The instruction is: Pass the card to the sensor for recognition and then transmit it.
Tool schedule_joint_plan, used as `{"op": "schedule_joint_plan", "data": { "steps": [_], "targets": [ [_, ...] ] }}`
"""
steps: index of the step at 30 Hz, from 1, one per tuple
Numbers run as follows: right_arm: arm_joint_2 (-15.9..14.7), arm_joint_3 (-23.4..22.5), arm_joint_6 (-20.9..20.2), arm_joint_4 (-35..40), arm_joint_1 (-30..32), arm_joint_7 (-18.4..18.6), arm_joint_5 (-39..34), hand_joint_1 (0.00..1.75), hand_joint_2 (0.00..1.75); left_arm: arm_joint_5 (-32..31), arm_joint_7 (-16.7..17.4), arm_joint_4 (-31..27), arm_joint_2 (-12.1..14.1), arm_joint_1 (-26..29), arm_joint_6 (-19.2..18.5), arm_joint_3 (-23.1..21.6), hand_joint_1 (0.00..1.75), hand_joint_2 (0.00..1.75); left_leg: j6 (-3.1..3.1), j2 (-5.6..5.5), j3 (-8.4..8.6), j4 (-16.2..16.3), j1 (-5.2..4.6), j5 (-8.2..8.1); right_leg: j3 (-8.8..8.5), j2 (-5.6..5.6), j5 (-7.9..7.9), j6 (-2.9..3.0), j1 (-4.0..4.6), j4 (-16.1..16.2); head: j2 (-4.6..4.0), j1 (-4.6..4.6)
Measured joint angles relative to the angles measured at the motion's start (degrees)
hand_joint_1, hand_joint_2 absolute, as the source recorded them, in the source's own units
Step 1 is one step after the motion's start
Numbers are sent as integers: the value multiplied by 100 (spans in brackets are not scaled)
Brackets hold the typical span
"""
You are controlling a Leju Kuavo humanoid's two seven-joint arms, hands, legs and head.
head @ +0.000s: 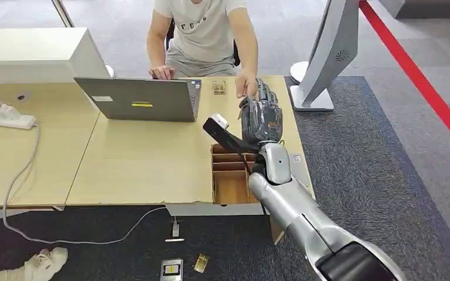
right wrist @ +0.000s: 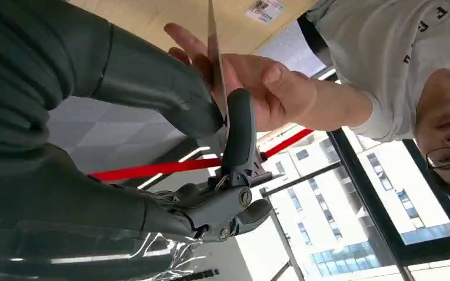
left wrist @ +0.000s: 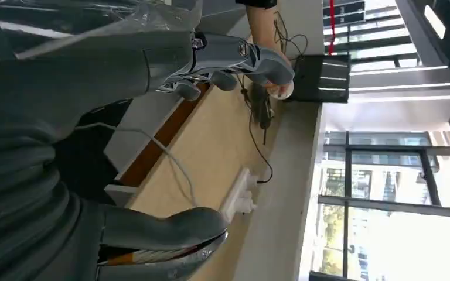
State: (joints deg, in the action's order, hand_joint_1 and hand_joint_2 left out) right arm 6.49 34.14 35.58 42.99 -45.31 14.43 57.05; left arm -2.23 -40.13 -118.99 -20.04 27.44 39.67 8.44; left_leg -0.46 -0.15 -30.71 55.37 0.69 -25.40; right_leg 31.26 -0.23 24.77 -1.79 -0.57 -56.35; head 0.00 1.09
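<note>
My right hand (head: 261, 114) reaches out over the far right of the wooden table (head: 135, 164), towards a seated person. In the right wrist view this hand (right wrist: 152, 99) pinches a thin card (right wrist: 213, 41), seen edge-on, between thumb and a finger. The person's hand (right wrist: 263, 88) touches the card's other side; in the head view that hand (head: 246, 86) meets my fingers. My wrist camera on its slanted black mount sits just left of my wrist. My left hand (left wrist: 64, 134) holds nothing, its thumb and fingers apart.
An open laptop (head: 140, 98) stands before the person. A compartmented wooden box (head: 231, 175) lies under my right forearm. A power strip (head: 6, 117) with a cable sits far left. A white stand (head: 322, 58) rises at the right. Cards (head: 171, 269) lie on the floor.
</note>
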Motion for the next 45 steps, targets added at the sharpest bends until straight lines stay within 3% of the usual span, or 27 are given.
{"op": "schedule_joint_plan", "data": {
  "steps": [14, 15, 22, 25, 27, 30, 36, 45],
  "targets": [
    [138, 0, 101, -326, -59, 22, 129, 175, 175, 133, 0, -22, 0, -86, 0, 149, 0, 175, 0, 0, 1, 0, 0, 0, -1, 0, 0, 0, 0, 0, 0, 2],
    [138, 0, 101, -341, -59, 48, 151, 2, 175, 129, 0, -42, 0, -87, 0, 149, 0, 175, 0, 0, 1, 0, 0, 0, -1, 0, 0, 0, 0, 0, 0, 0],
    [122, 0, 286, -430, -56, 153, 258, 0, 175, 153, 0, -103, 0, -116, 0, 149, 0, 175, 0, 0, 2, 1, 0, 0, 0, 0, 0, 0, -1, 1, 0, 0],
    [105, -22, 350, -441, -43, -38, 52, 0, 175, 153, 0, -105, 0, -125, 2, 149, 0, 175, 0, 1, 3, 1, 0, 0, 1, 1, 0, 0, 0, 1, 0, 0],
    [77, -61, 361, -363, 19, -460, -231, 0, 175, 129, 0, -105, 0, -127, 0, 149, 0, 175, 0, 1, 5, 2, 0, 0, 0, 1, 0, 0, 0, 1, 0, 0],
    [24, -203, 361, 39, 292, -1378, -952, 0, 175, 33, 0, -105, 0, -124, 0, 149, 0, 175, 0, 1, 6, 2, 0, 0, 1, 1, 0, 0, 0, 1, 0, 0],
    [-188, -302, 295, 1328, 1253, -2333, -2517, 0, 175, -238, -2, -105, -2, -107, 0, 125, 0, 175, 0, 0, 8, 1, 0, -3, -1, 1, 1, -1, 0, 7, 0, 0],
    [-516, -297, 232, 3570, 3308, -3510, -3933, 0, 175, -863, -2, -144, -2, -9, 0, -120, 0, 175, -4, 2, 7, 0, 0, -14, 0, 1, 9, 1, 0, 9, 0, 0]
  ]
}}
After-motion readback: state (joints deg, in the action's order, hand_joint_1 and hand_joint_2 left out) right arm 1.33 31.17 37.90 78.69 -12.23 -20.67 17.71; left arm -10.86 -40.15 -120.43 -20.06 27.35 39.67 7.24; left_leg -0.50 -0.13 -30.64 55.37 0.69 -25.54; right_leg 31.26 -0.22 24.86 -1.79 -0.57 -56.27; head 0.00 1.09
